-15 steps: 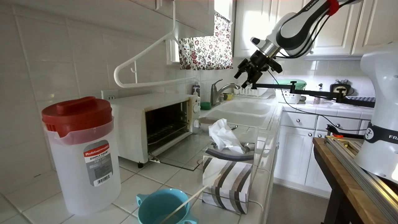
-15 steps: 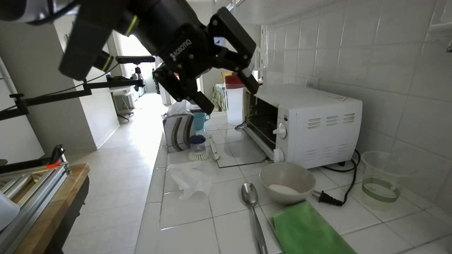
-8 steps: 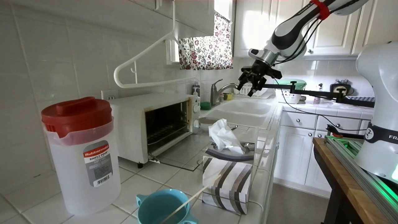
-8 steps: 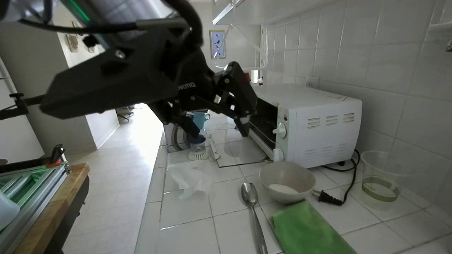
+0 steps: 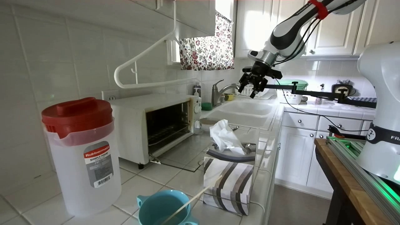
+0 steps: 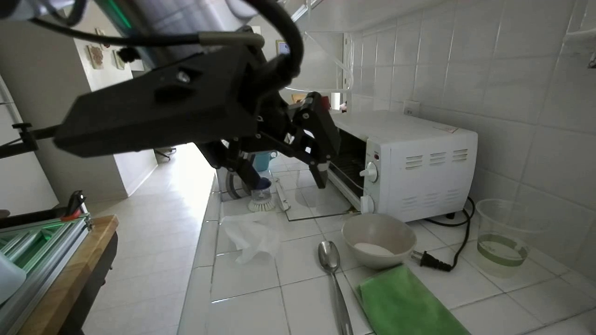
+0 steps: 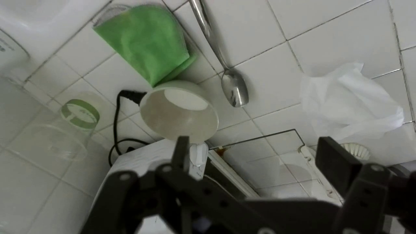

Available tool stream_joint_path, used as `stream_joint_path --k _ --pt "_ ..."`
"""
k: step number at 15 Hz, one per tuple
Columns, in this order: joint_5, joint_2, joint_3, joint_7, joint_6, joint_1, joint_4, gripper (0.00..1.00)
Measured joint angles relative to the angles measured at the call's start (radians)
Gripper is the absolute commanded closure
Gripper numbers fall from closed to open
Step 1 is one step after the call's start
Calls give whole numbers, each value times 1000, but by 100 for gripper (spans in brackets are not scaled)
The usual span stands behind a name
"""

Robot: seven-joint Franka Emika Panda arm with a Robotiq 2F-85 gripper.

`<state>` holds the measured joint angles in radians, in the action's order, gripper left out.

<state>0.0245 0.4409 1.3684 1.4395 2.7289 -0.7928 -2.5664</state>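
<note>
My gripper (image 7: 255, 146) hangs over the counter with its jaws wide apart and nothing between its fingers. In both exterior views the gripper (image 5: 246, 93) (image 6: 287, 184) points downward, apart from everything below. Beneath it in the wrist view lies the lowered glass door (image 7: 276, 162) of the white toaster oven (image 6: 419, 172), whose front stands open. A pale bowl (image 7: 175, 120) sits beside the oven's knob end. Close to the bowl are a metal spoon (image 7: 234, 89) and a folded green cloth (image 7: 149, 42). A crumpled white tissue (image 7: 351, 100) lies near a dish brush (image 6: 260, 200).
A see-through plastic cup (image 6: 503, 232) and a black power plug (image 6: 433, 262) lie near the wall. At the counter's far end stand a red-lidded pitcher (image 5: 84, 156), a blue cup (image 5: 165, 203) and a striped tissue box (image 5: 228, 184). A white hanger (image 5: 156, 84) hangs above the oven.
My gripper has come lower and turned, its fingers now pointing more steeply down; most of this happened in the first half second. It stayed open. A green glow appeared on the base rail.
</note>
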Motion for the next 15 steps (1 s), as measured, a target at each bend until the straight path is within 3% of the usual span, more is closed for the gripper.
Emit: stream_joint_path --k 2,4,10,15 --pt "0 -4 14 2 -30 -9 -3 0" --pt "0 -17 88 16 -65 -63 1 0" --pt "51 -64 359 37 -135 -317 118 0" --pt "208 -69 564 37 -166 -542 170 0"
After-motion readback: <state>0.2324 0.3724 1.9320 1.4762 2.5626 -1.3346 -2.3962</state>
